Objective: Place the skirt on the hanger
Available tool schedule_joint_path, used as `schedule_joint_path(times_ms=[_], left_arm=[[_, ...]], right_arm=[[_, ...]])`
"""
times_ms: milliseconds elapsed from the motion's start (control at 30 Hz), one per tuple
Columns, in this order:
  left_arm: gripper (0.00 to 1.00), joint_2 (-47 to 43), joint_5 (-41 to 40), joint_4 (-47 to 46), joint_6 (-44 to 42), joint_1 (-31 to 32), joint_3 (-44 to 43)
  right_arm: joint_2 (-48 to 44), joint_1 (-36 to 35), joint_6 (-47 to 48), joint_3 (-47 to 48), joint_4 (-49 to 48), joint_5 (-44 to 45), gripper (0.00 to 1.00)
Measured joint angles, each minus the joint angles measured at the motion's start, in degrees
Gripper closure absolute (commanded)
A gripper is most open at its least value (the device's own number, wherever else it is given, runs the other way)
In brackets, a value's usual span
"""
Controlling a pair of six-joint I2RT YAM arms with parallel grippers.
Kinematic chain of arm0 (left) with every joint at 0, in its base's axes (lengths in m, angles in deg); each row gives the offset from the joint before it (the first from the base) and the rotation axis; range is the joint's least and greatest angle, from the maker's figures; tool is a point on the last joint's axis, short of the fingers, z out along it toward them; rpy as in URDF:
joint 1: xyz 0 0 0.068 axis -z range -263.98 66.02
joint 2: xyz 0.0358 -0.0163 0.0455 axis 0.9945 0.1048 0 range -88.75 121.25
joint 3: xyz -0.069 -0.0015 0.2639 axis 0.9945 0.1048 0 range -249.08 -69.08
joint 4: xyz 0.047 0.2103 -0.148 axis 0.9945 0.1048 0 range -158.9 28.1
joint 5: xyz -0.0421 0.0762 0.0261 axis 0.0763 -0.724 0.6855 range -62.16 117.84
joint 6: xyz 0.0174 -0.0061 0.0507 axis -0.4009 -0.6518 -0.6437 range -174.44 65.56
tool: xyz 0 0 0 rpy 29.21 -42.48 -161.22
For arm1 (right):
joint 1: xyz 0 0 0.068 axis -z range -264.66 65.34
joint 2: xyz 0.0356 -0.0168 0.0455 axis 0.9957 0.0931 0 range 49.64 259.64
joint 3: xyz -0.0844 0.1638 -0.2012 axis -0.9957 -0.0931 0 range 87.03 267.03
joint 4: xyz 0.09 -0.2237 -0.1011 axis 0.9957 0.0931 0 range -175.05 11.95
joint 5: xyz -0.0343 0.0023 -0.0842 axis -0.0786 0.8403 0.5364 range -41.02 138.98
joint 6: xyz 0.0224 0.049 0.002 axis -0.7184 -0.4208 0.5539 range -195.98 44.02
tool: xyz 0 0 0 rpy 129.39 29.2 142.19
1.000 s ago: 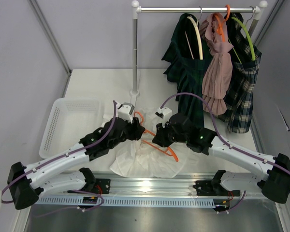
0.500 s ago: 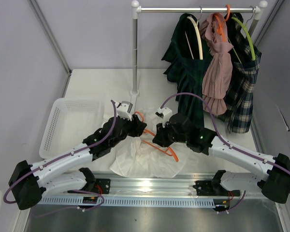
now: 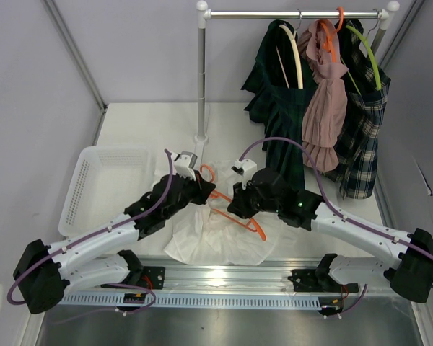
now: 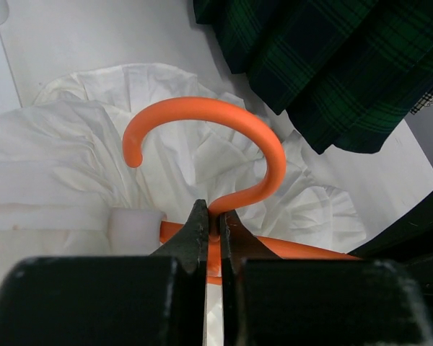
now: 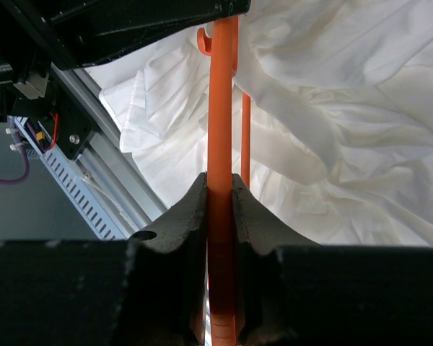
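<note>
Left tool [image 4: 213, 223] is pinching the hanger [image 4: 202, 107] at its hook's neck; right tool [image 5: 220, 194] is clamping its shoulder arm, over the skirt [image 4: 72, 166].

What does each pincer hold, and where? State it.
Both grip the orange hanger: left pincer at the hook's neck, right pincer on its shoulder arm.

Overhead, plus wrists close on hanger [image 4: 202, 108]

No text, label, brand or number can be read on the hanger [image 4: 202, 108] or the skirt [image 4: 65, 144].
</note>
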Motion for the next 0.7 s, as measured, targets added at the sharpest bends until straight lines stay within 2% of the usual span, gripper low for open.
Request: schedule_joint_path(times_ms=[33,67,133,200,333,533,600,700], left_arm=[[1.00,0.00,0.24,0.00,-0.02,-0.11,0.00],[1.00,0.00,0.39,0.00,-0.02,-0.20,0.00],[1.00,0.00,0.79,-0.02,0.00,-0.37,0.00],[1.00,-0.02,0.92,-0.02,-0.02,-0.50,0.00],[1.00,-0.46,1.18,-0.11,-0.02,-0.74,0.28],[1.00,-1.18,1.20,-0.11,-0.02,-0.83,0.50],[1.00,-1.53,1.20,-0.15,-0.02,-0.83,0.83],[1.00,-1.90,1.20,-0.17,-0.02,-0.90,1.01]], right_arm=[[0.00,-0.02,0.00,0.02,0.02,0.09,0.96],[0.00,-0.07,-0.04,0.02,0.11,0.26,0.86],[0.00,-0.13,-0.33,0.13,0.33,0.52,0.72],[0.00,-0.15,-0.90,0.33,0.70,1.53,0.66],[-0.31,-0.11,-1.57,0.55,2.29,3.54,0.47],[-3.85,-0.11,-2.62,0.72,4.72,6.62,0.34],[-5.92,-0.11,-3.26,0.83,5.62,8.44,0.33],[-10.32,0.61,-4.72,0.83,7.23,10.86,0.44]])
